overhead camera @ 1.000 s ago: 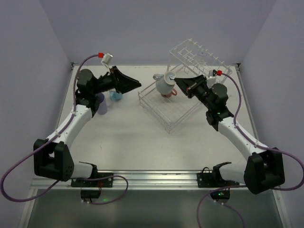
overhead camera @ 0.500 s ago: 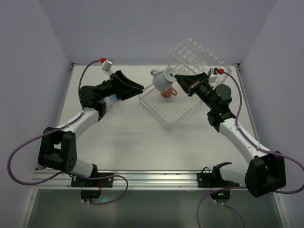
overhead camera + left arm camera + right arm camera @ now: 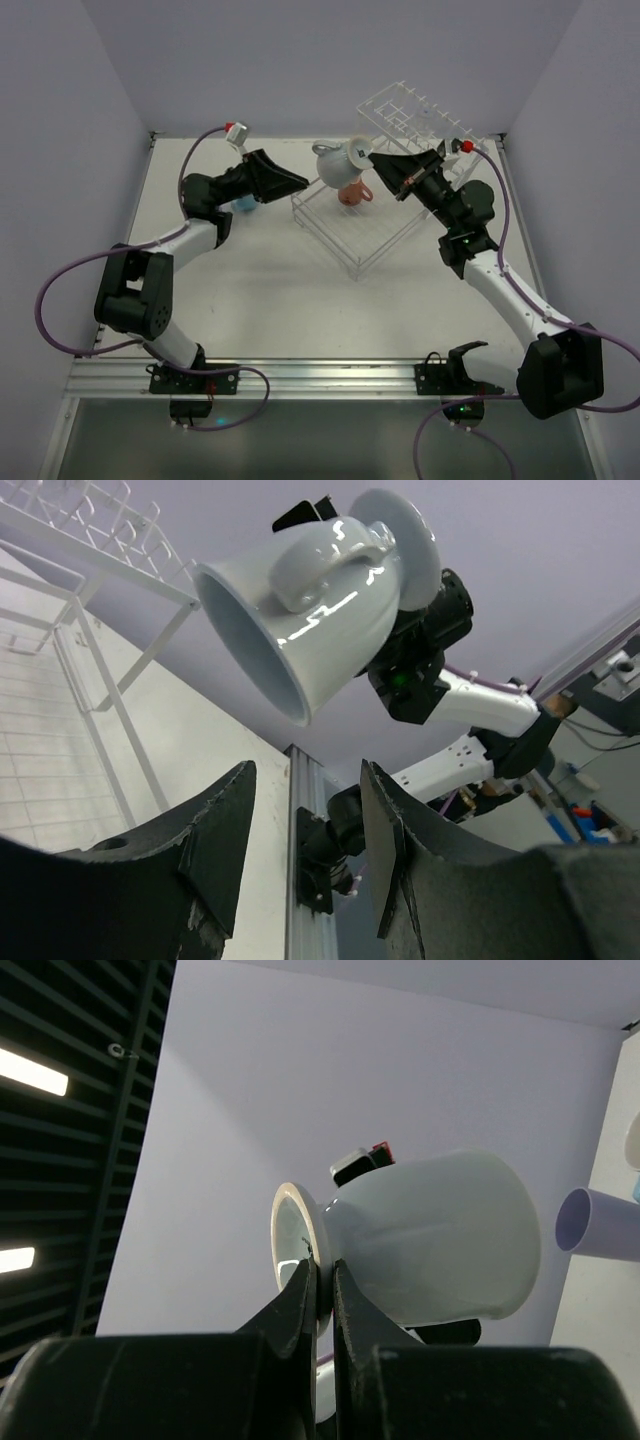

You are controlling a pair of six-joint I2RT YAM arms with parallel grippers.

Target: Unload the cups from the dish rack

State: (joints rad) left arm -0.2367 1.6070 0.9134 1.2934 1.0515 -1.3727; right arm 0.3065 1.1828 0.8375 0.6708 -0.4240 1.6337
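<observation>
My right gripper (image 3: 369, 158) is shut on the foot rim of the grey-blue mug (image 3: 338, 166) and holds it in the air, tilted, above the left end of the white dish rack (image 3: 362, 243). In the right wrist view the fingers (image 3: 312, 1295) pinch the rim of the mug (image 3: 430, 1240). My left gripper (image 3: 302, 181) is open and empty, its tips just left of and below the mug. The left wrist view shows the mug (image 3: 310, 610) above the open gripper (image 3: 305, 820). A salmon-pink mug (image 3: 352, 195) sits in the rack's basket. A light blue mug (image 3: 243, 204) stands on the table behind my left arm. A lavender mug (image 3: 585, 1220) shows only in the right wrist view.
The rack's raised tilted tier (image 3: 410, 112) stands at the back right, above my right wrist; it also shows in the left wrist view (image 3: 90, 530). The table's metal front rail (image 3: 320, 378) runs along the near edge by the arm bases.
My right gripper has lifted the grey-blue mug higher above the rack. My left arm has swung right, bringing its open gripper close to the mug.
</observation>
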